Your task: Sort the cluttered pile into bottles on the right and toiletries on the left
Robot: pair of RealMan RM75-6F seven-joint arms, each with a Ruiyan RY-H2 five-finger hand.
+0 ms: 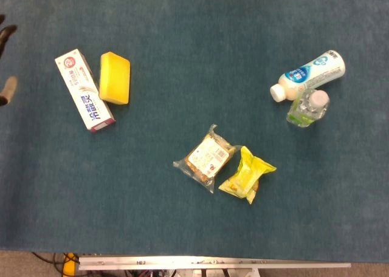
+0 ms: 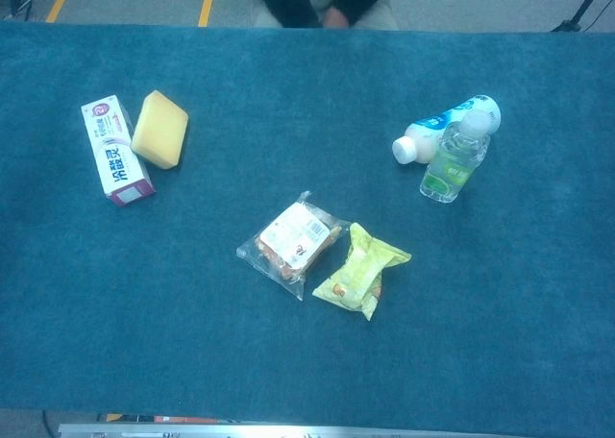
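Two bottles (image 1: 307, 85) sit right, toothpaste (image 1: 84, 91) and sponge (image 1: 115, 77) left. Only fingertips of the left hand (image 1: 6, 64) show; its grip cannot be told. Right hand unseen. Leave the sorted piles untouched.

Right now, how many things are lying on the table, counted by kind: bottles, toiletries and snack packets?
Bottles: 2, the white bottle and the clear green bottle.
Toiletries: 2, the toothpaste box and the yellow sponge.
Snack packets: 2, the clear packet and the yellow packet.
Total: 6.
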